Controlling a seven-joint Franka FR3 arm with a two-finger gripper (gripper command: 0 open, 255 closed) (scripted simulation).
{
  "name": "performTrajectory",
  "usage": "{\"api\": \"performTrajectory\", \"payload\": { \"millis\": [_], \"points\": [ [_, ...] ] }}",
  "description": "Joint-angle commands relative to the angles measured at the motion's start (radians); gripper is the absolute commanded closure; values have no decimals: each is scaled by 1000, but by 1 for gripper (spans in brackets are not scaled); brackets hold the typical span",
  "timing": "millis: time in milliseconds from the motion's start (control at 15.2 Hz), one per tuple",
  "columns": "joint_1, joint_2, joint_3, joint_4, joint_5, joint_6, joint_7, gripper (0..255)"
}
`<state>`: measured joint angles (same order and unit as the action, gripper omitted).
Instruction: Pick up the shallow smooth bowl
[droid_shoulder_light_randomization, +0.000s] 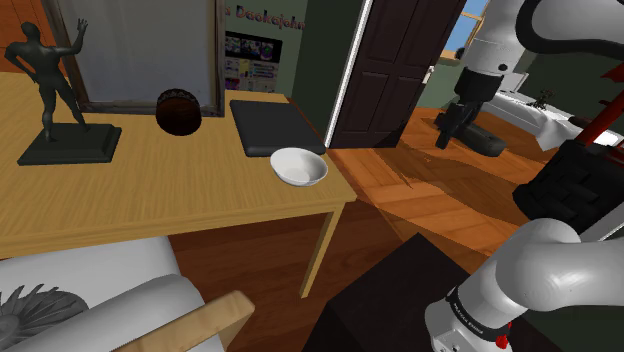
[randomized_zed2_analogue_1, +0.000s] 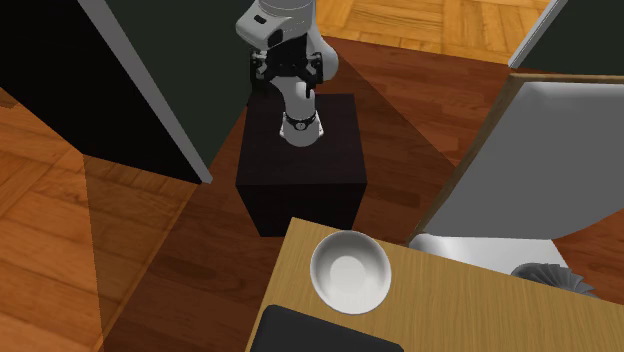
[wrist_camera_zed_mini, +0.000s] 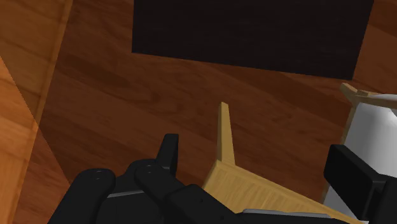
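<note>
The shallow smooth bowl (droid_shoulder_light_randomization: 298, 166) is white and sits upright near the corner of the wooden table (droid_shoulder_light_randomization: 150, 200), on the shoulder view's right. It also lies at the table's near edge in the second exterior view, bowl (randomized_zed2_analogue_1: 349, 271). My black gripper (droid_shoulder_light_randomization: 450, 125) hangs high over the wooden floor, well off the table and to the right of the bowl. From the far side, the gripper (randomized_zed2_analogue_1: 286, 72) is above the black stand (randomized_zed2_analogue_1: 303, 165). In the wrist view the gripper (wrist_camera_zed_mini: 257, 167) is open; its fingers (wrist_camera_zed_mini: 167, 156) stand apart with the table corner (wrist_camera_zed_mini: 245, 188) far below them.
On the table stand a black figurine (droid_shoulder_light_randomization: 55, 85), a dark round bowl (droid_shoulder_light_randomization: 178, 111), a flat black pad (droid_shoulder_light_randomization: 275, 127) just behind the white bowl, and a framed panel (droid_shoulder_light_randomization: 140, 50). A white armchair (droid_shoulder_light_randomization: 100, 300) sits in front. A dark door (droid_shoulder_light_randomization: 385, 70) stands open beyond.
</note>
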<state>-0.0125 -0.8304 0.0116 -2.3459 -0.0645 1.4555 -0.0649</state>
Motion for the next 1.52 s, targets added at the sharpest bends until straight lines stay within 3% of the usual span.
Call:
{"api": "performTrajectory", "payload": {
  "millis": [0,396,792,1122,1452],
  "points": [
    [0,0,0,0,0,0,0,0],
    [12,160,132,15,9,138,137,0],
    [7,365,257,84,-29,251,286,0],
    [-3,563,352,183,-109,310,427,0],
    [2,787,424,322,-233,322,578,0]
  ]
}}
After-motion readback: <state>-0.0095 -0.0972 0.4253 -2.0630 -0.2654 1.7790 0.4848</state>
